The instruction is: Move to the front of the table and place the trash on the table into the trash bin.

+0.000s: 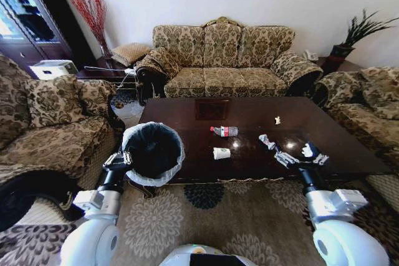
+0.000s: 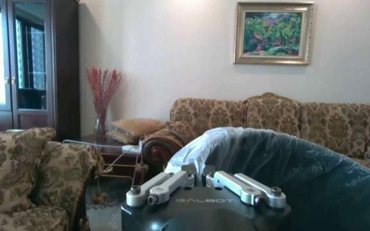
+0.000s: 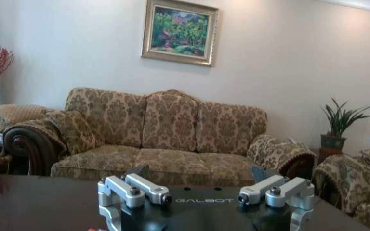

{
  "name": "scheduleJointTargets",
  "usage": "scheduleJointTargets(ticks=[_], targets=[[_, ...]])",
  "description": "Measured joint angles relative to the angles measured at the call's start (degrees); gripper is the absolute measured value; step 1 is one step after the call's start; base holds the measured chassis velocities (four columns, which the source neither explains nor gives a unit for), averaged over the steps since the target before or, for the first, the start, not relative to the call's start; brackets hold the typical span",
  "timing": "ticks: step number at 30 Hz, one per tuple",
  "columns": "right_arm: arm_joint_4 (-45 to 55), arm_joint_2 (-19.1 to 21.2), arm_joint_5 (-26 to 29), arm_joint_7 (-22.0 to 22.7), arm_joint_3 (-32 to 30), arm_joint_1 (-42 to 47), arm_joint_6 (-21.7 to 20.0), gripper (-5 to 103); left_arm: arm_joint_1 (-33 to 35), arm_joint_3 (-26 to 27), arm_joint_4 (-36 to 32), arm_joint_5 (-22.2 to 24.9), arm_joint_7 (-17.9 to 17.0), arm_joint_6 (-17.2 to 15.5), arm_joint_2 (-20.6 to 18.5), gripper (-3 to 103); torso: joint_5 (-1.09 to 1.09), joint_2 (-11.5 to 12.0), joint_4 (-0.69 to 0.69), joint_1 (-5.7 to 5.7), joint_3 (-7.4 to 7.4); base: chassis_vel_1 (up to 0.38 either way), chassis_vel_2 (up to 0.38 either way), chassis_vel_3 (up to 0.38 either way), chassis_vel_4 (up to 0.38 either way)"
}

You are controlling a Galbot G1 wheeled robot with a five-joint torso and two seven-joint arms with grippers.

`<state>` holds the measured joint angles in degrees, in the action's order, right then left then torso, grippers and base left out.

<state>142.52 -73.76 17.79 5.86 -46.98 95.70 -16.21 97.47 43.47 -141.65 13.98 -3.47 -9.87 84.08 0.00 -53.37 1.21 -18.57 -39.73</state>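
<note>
The dark glossy table (image 1: 349, 154) stands before me. On it lie a crushed clear bottle with a red label (image 1: 224, 131), a small white cup (image 1: 221, 153), a wrapper (image 1: 267, 141), a tiny paper scrap (image 1: 277, 119) and a white paper wad (image 1: 308, 150). My right gripper (image 1: 301, 156) hovers open over the table's near right part, with the wad just beyond its fingers. The trash bin (image 1: 153, 152), black inside with a whitish liner, hangs at the table's left corner. My left gripper (image 1: 118, 159) is shut on its rim, as the left wrist view shows for the left gripper (image 2: 201, 177) and the bin (image 2: 313, 173).
A patterned sofa (image 1: 221, 60) runs behind the table, with armchairs at the left (image 1: 50, 123) and right (image 1: 368, 110). A side table with cables (image 1: 112, 70) sits at the back left and a potted plant (image 1: 352, 35) at the back right. A floral rug (image 1: 237, 216) lies under me.
</note>
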Motion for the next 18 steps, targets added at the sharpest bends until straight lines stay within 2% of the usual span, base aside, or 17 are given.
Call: scheduleJointTargets(ticks=[18], targets=[[0.0, 0.0, 0.0, 0.0, 0.0, 0.0, 0.02, 100, 0.0, 0.0, 0.0, 0.0, 0.0, 0.0, 0.0, 3, 0.0, 0.01, 0.01, 0.0, 0.0, 0.0, 0.0, 0.0, 0.0]])
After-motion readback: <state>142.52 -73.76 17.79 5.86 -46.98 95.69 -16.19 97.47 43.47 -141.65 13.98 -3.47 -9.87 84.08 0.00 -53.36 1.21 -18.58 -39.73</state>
